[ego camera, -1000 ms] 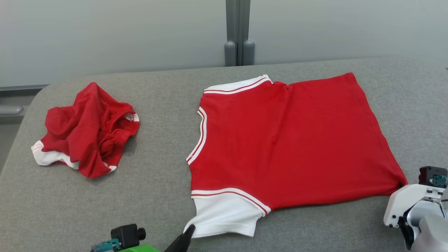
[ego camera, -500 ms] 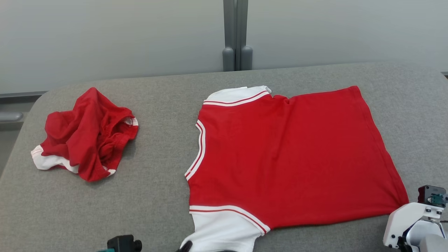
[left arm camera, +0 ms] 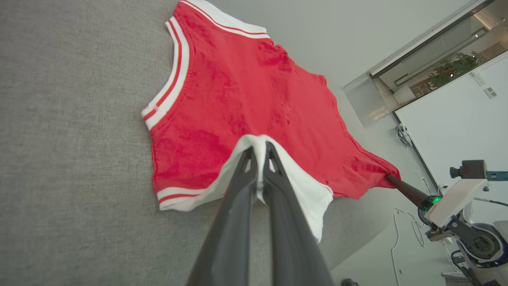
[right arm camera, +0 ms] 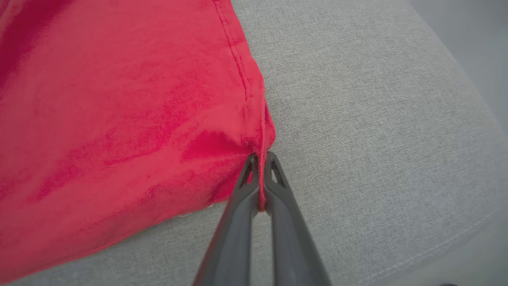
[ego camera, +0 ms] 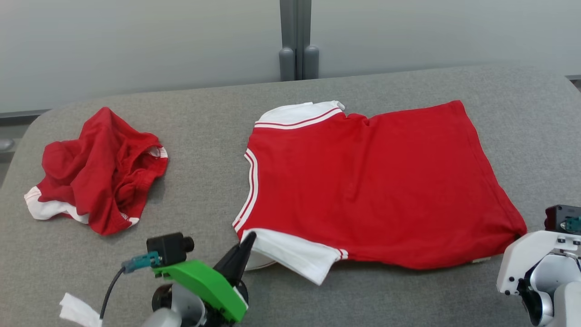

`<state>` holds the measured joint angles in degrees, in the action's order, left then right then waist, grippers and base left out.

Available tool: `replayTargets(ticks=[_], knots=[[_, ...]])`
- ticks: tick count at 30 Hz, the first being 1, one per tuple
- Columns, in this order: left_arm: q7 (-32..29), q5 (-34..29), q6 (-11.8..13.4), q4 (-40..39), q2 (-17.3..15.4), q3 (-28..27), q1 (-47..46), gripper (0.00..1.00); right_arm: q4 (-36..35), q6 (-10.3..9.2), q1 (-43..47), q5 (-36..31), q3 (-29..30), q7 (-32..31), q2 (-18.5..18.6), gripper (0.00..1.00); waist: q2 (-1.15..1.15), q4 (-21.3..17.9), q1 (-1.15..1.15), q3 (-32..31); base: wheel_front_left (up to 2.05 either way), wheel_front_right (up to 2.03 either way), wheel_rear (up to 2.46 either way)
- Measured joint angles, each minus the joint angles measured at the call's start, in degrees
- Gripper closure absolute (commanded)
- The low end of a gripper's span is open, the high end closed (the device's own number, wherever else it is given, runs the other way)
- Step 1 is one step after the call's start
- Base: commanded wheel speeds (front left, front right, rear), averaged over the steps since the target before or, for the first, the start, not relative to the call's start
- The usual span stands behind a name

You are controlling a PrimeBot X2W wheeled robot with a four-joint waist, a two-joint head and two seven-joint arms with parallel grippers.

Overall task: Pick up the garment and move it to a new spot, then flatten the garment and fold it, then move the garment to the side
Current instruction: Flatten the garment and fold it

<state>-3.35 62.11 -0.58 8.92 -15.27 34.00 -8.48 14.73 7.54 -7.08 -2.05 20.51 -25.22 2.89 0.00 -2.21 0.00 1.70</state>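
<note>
The garment (ego camera: 363, 181), a red T-shirt with white striped sleeves, lies spread on the grey table (ego camera: 204, 113), collar to the left. My left gripper (ego camera: 248, 237) is shut on the near white sleeve (ego camera: 295, 256) and holds its edge up off the table. In the left wrist view the sleeve (left arm camera: 301, 186) drapes over the left gripper (left arm camera: 260, 149). My right gripper (ego camera: 518, 236) is shut on the near hem corner. The right wrist view shows red cloth (right arm camera: 119, 119) pinched between the closed tips of the right gripper (right arm camera: 261, 159).
A second red and white garment (ego camera: 97, 170) lies crumpled at the table's left. A white scrap (ego camera: 77, 311) sits at the lower left. A grey post (ego camera: 297, 41) stands behind the table against the pale wall. The table's right edge (right arm camera: 456, 238) runs close to my right gripper.
The head camera has shifted. My left gripper has risen with the near white sleeve, which lay flat before and now stands lifted and drawn in towards the red body. The right gripper keeps its hold.
</note>
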Motion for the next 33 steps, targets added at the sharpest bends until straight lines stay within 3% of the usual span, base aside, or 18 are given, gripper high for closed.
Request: replayTargets(ticks=[5, 13, 32, 33], knots=[[2.3, -3.1, 0.0, 6.3, 2.9, 0.1, -7.4, 1.0, -1.7, 0.0, -2.8, 0.9, -2.3, -4.9, 0.0, 1.0, 0.0, -0.7, 0.0, 1.5, 0.0, 0.0, 0.0], [4.4, -5.5, 0.0, 14.8, 5.6, -0.1, -15.8, 1.0, 1.5, 0.0, -9.9, 1.4, -2.6, -6.3, -0.1, 1.0, 0.0, -1.5, 0.0, 5.1, 0.0, 0.0, 0.0], [8.0, -8.8, -3.5, 27.0, 8.8, 1.1, -28.6, 1.0, 10.7, 0.0, -20.8, 1.4, 1.2, 4.2, -0.1, 1.0, 0.0, -1.9, 0.0, 12.3, 0.0, 0.0, 0.0], [7.9, -8.8, -3.5, 27.6, 8.9, 1.2, -28.8, 1.0, 11.1, 0.0, -20.9, 1.4, 1.4, 4.7, -0.1, 0.54, 0.0, -1.9, 0.0, 12.5, 0.0, 0.0, 0.0]])
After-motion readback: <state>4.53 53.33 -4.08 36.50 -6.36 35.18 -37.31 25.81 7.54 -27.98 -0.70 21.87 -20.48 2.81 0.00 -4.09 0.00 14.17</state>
